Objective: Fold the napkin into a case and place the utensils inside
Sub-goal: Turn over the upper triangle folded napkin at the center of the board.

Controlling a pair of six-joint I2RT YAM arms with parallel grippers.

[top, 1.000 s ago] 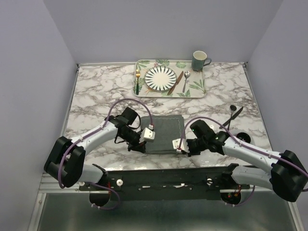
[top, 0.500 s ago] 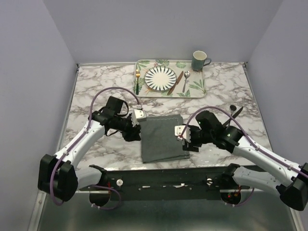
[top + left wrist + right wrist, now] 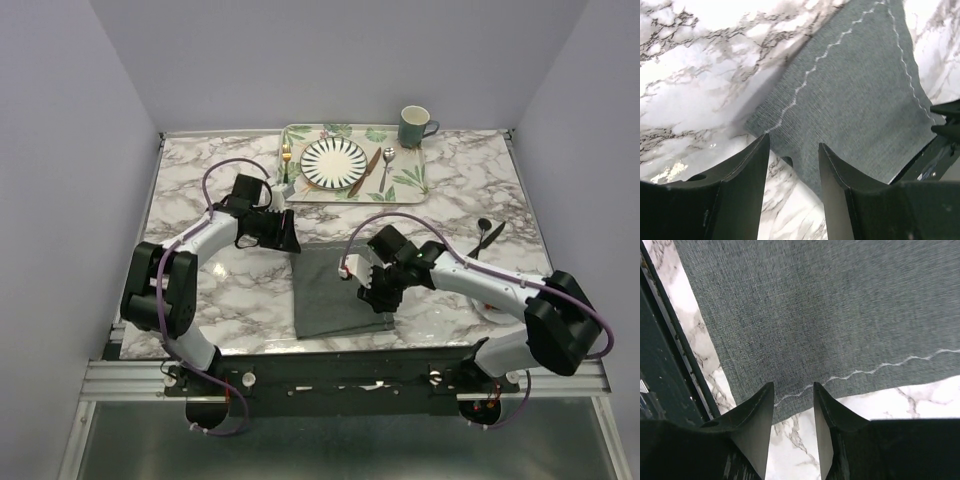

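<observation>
Grey-walled booth, marble table [image 3: 450, 190]. The napkin [image 3: 335, 295] lies flat at lower centre of the top view, a folded rectangle taller than wide. I read it as partway folded, not yet narrow enough to pocket cutlery. The fork [image 3: 286, 168], knife [image 3: 371, 165] and spoon [image 3: 386, 168] sit untouched on the tray [image 3: 410, 192] at upper centre, flanking the striped plate [image 3: 334, 163]. A mug [image 3: 415, 126] is at the tray's upper right corner.

The left gripper [image 3: 792, 145] is at the napkin's upper left corner, fingers spread with nothing between them; its wrist view shows the corner just ahead of the tips. The right gripper [image 3: 793, 390] hangs over the cloth's right edge near the lower right corner, fingers also spread and empty — the stitched border runs under the gap.

For the next fold, as I judge it, both pinches should go on the same long edge, one near each end. Close together, lift low and carry across level so the stitched borders line up — an uneven lift would likely skew it. Leave one short end open for loading.
</observation>
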